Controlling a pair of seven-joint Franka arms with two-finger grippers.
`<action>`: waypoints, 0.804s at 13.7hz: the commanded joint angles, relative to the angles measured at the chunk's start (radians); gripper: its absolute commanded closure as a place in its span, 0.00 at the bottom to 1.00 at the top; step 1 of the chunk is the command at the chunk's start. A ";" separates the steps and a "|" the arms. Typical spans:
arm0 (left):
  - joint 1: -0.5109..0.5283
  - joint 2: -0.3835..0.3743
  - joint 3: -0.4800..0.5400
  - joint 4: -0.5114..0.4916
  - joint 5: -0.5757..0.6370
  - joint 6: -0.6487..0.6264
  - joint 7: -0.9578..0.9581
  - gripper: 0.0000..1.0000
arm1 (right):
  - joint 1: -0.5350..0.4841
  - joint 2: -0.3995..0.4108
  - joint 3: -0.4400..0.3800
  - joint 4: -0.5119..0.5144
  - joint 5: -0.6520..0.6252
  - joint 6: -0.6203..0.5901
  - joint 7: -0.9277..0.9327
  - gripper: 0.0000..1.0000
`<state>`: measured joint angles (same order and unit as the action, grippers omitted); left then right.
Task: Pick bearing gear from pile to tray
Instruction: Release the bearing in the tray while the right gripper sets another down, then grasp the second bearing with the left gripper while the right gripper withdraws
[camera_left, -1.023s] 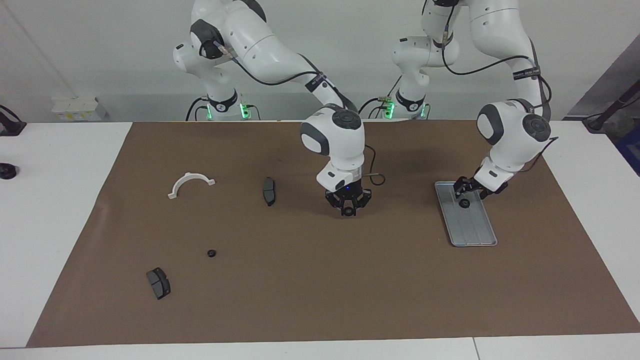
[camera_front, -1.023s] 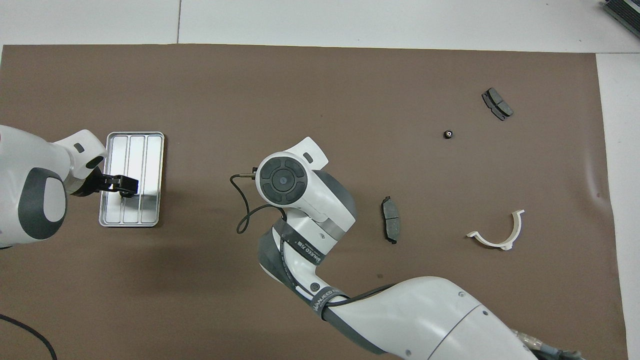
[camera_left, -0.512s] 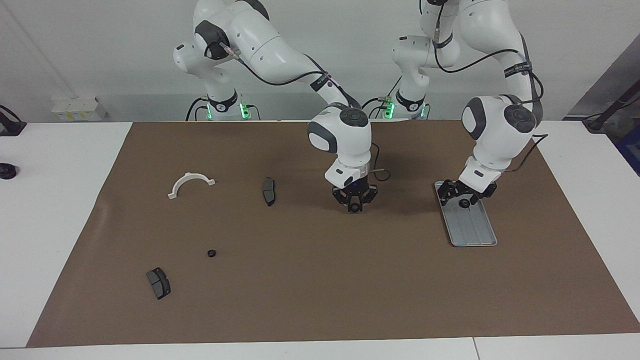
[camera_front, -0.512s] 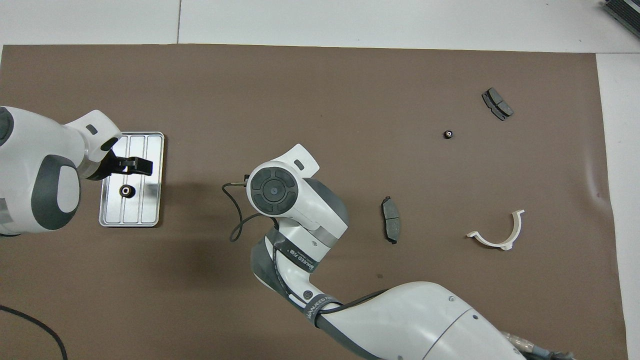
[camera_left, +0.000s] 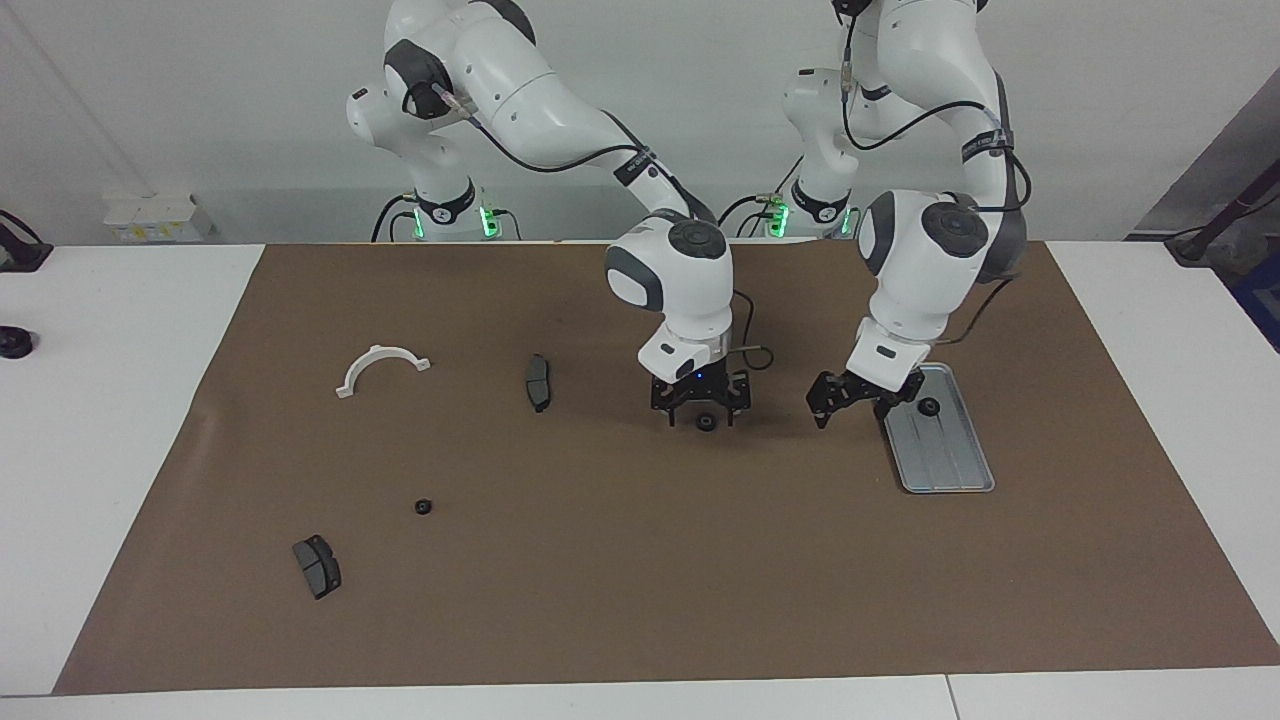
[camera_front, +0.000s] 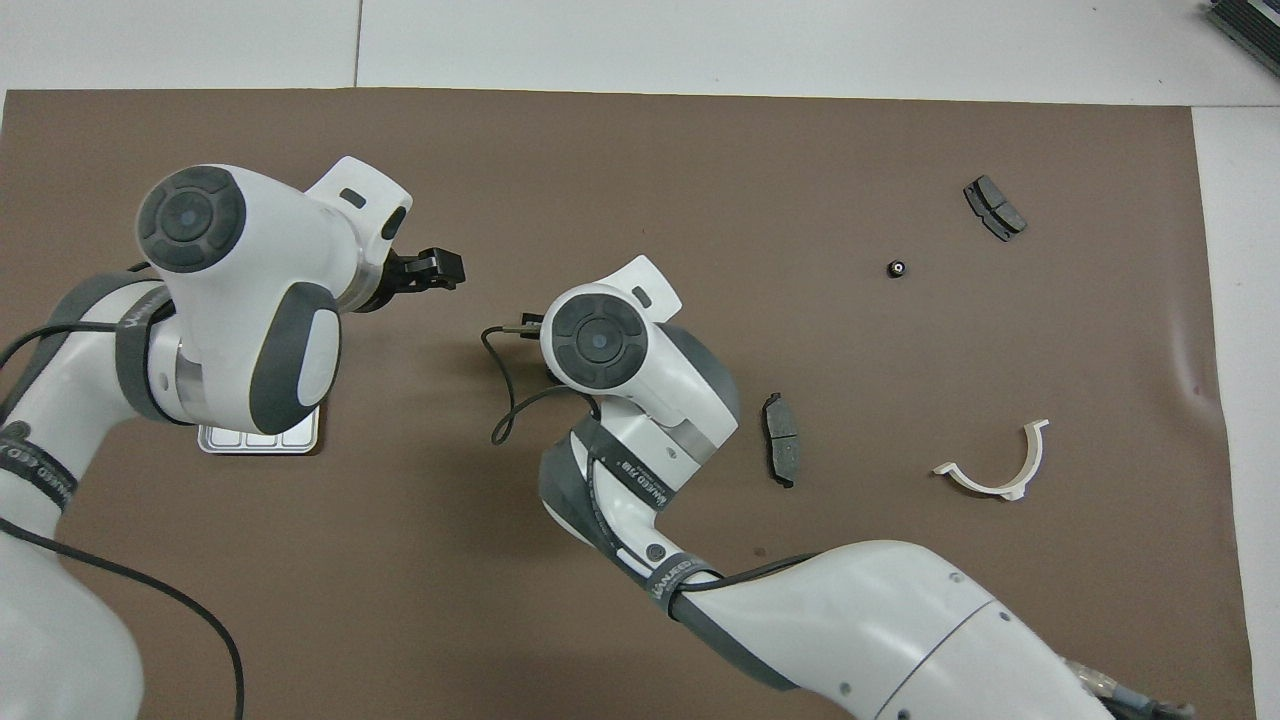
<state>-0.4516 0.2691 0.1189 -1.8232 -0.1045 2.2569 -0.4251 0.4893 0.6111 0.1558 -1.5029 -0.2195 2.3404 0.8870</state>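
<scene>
On the tray (camera_left: 950, 462), toward the left arm's end of the table, one black gear (camera_left: 929, 406) sits at the end nearer the robots. Left gripper (camera_left: 850, 400) is beside the tray, over bare brown mat (camera_left: 640, 580), jaws spread, holding nothing; in the overhead view the left arm covers most of the tray. Right gripper (camera_left: 699, 402) is at mid-table, low over the mat, fingers apart, with a second black gear (camera_left: 705, 422) lying on the mat right under the fingertips, not gripped. Rest of the pile is toward the right arm's end: a third gear (camera_left: 423, 506) loose on the mat, one brake pad (camera_left: 317, 566) just beside it and farther from the robots, another brake pad (camera_left: 538, 382) nearer the robots, and the white half-ring (camera_left: 381, 368) beside that pad, well apart from it.
</scene>
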 joint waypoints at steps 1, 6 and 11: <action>-0.108 0.137 0.022 0.135 -0.006 0.010 -0.121 0.01 | -0.118 -0.089 0.014 -0.083 -0.012 0.007 -0.103 0.00; -0.212 0.185 0.022 0.108 0.048 0.029 -0.139 0.11 | -0.288 -0.128 0.016 -0.122 -0.004 -0.003 -0.325 0.00; -0.265 0.147 0.024 -0.037 0.054 0.033 -0.136 0.29 | -0.432 -0.108 0.014 -0.114 0.086 0.002 -0.569 0.00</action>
<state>-0.6905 0.4569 0.1224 -1.7853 -0.0698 2.2803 -0.5491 0.1022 0.5077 0.1561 -1.6000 -0.1848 2.3363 0.4048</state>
